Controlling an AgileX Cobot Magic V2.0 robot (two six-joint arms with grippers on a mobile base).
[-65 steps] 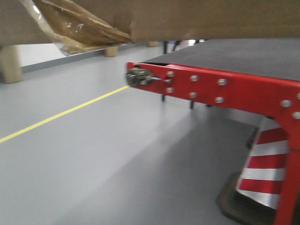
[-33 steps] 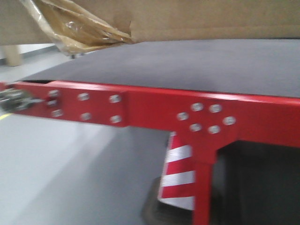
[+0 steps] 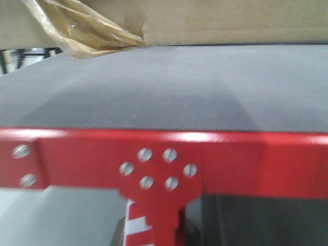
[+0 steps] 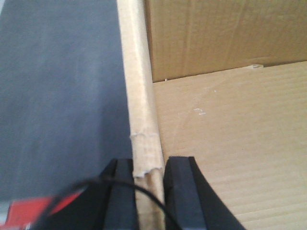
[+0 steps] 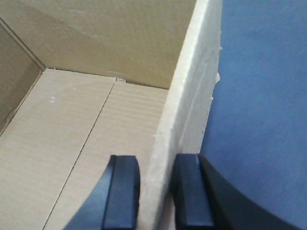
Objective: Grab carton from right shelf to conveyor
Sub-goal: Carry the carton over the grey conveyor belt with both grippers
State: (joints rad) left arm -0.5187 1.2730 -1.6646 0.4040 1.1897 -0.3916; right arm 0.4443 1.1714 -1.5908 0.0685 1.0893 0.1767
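— Two pincers: what state?
— Both clamped on the carton (image 4: 230, 143). My left gripper (image 4: 147, 167): flat black fingers (image 4: 121, 191) either side of one upright wall, the corrugated edge frayed between them. My right gripper (image 5: 156, 163): same pinch on the opposite wall, pale raw edge.
— Carton material, position?
— Plain brown corrugated board, open top, ribbed floor visible inside. It hangs over the conveyor (image 3: 169, 87); whether its base touches it, cannot tell. In the front view a crumpled tuft of glossy amber tape (image 3: 87, 31) juts from its lower edge.
— Conveyor surface?
— Dark grey, fine matte grain, broad and flat. Red painted frame (image 3: 256, 159) along the near side, with a cluster of slotted screw heads (image 3: 154, 169).
— Anything else around?
— Thin black cable (image 4: 96, 184) loops by my left fingers. Red-and-white striped object (image 3: 136, 223) below the frame, mostly hidden
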